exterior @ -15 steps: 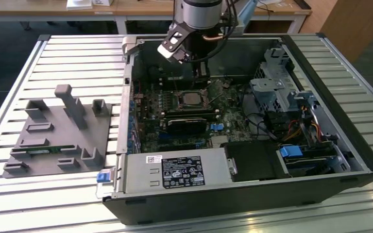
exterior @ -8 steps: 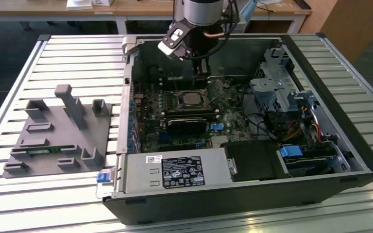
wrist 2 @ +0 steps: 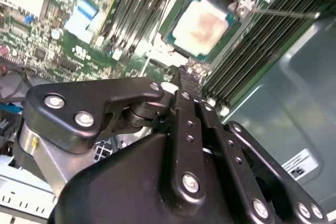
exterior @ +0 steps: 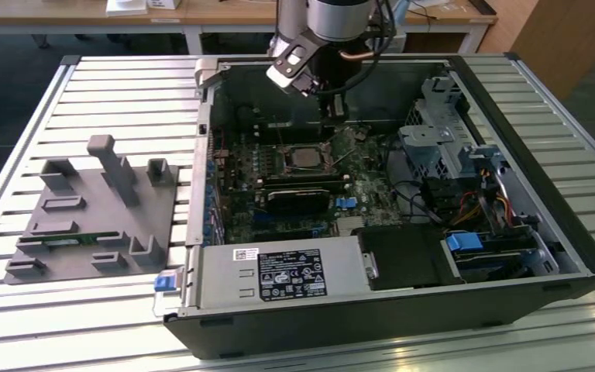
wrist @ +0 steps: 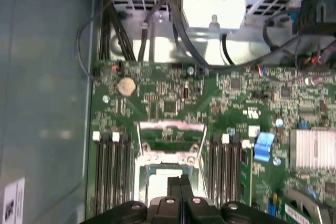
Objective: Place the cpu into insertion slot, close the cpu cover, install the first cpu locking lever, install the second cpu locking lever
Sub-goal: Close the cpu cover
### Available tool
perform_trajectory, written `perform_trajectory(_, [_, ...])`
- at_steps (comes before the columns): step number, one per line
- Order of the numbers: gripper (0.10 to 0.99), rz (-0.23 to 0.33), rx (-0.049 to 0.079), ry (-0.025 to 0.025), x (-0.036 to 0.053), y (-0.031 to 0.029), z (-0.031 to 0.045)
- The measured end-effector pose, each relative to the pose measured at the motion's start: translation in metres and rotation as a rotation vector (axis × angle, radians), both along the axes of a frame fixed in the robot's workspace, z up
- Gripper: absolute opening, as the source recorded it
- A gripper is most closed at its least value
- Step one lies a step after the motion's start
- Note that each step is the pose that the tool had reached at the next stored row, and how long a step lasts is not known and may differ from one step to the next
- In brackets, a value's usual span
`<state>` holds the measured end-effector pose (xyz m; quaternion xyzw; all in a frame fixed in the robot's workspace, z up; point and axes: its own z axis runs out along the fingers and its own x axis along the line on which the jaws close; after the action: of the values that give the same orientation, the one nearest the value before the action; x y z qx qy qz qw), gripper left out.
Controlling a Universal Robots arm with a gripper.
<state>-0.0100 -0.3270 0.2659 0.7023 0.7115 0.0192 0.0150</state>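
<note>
The cpu (exterior: 304, 159) (wrist 2: 202, 24) (wrist: 160, 174), a small silvery square with a brownish smear on top, lies in the insertion slot (wrist 2: 170, 40) on the green board. The cpu cover (wrist: 170, 128), a thin silver frame, stands tilted up off the slot on the side away from the gripper. Thin lever rods (wrist: 202, 148) (wrist 2: 278, 11) lie loose beside the slot. My gripper (exterior: 331, 112) (wrist 2: 190, 72) (wrist: 180, 182) hangs just above the slot's near edge. Its black fingers are shut together with nothing between them.
The open computer case (exterior: 545, 178) lies on a slatted metal table (exterior: 122, 101). Black memory slots (wrist: 113, 171) flank the socket. A drive cage (exterior: 432, 139), cables (exterior: 483, 205) and a power supply (exterior: 276, 275) crowd the case. A grey parts fixture (exterior: 91, 209) sits at the exterior view's left.
</note>
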Motion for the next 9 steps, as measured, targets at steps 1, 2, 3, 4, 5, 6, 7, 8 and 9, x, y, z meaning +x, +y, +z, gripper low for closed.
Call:
perform_trajectory(1, [0.106, 0.000, 0.004, 0.0002, 0.0026, 0.0000, 0.0000])
perform_trajectory(2, [0.106, 0.000, 0.007, 0.0005, 0.0051, 0.0001, 0.0000])
perform_trajectory(3, [0.106, 0.000, 0.008, 0.0007, 0.0077, 0.0001, -0.0001])
perform_trajectory(4, [0.106, 0.000, 0.008, 0.0010, 0.0109, 0.0001, -0.0001])
perform_trajectory(5, [0.106, 0.000, 0.008, 0.0015, 0.0142, 0.0001, -0.0001])
perform_trajectory(6, [0.106, 0.000, 0.008, 0.0019, 0.0171, 0.0001, -0.0002])
perform_trajectory(7, [0.106, 0.000, 0.008, 0.0026, 0.0202, 0.0002, -0.0003])
perform_trajectory(8, [0.106, 0.000, 0.009, 0.0034, 0.0230, 0.0002, -0.0005])
perform_trajectory(9, [0.106, 0.000, 0.009, 0.0042, 0.0257, 0.0002, -0.0007])
